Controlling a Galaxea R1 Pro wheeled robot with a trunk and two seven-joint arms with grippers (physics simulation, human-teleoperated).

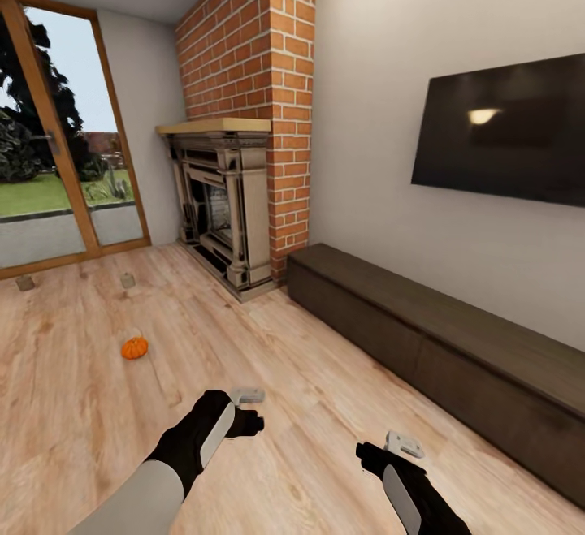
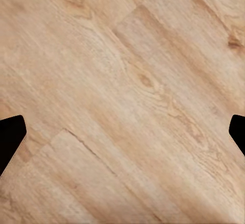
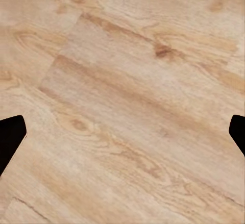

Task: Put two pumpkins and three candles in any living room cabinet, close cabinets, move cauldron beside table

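Pumpkin (image 1: 135, 347) lies on floor (image 1: 81, 405), ahead of left claw (image 1: 248, 410).

Open wood floor (image 1: 325, 405) fills the lower half of the head frame, and both wrist views look onto bare planks between wide-set fingertips (image 2: 11, 137). The long low cabinet (image 1: 455, 356) blocks the right side, running from centre to the lower right corner against the wall, its fronts shut. The brick fireplace (image 1: 236, 210) closes off the centre. Loose on the floor at left lie a pumpkin (image 1: 135, 347) and, nearer the glass door (image 1: 57, 153), two candles (image 1: 127, 280), well apart.
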